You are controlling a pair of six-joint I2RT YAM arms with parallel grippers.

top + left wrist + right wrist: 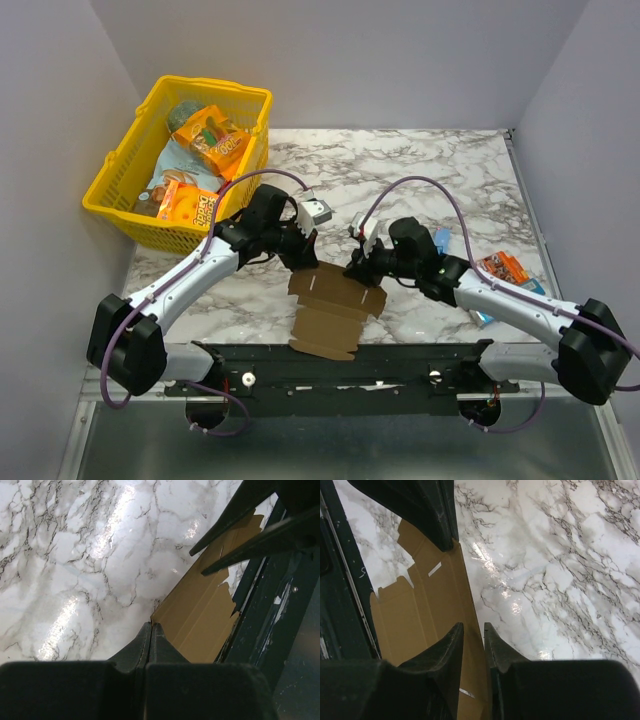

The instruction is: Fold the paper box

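near table edge, between both arm bases: paper box (330, 312), brown cardboard, held up above marble table (450, 180). left gripper (151, 630), fingers pressed together at box's far-left corner. right gripper (473, 632), fingers narrowly apart, straddling box's right edge. yellow basket (110, 172), far left.

The far middle and far right of the desk (440, 170) lie bare and passable. A yellow basket (150, 230) blocks the far-left corner, packets (503, 266) crowd the right edge, and the left gripper (303, 258) and right gripper (357, 270) close off the near centre over the paper box (330, 312).

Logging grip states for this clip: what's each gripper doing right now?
Left gripper: closed, pinching the paper box at its edge.
Right gripper: slightly open, straddling the paper box's edge.
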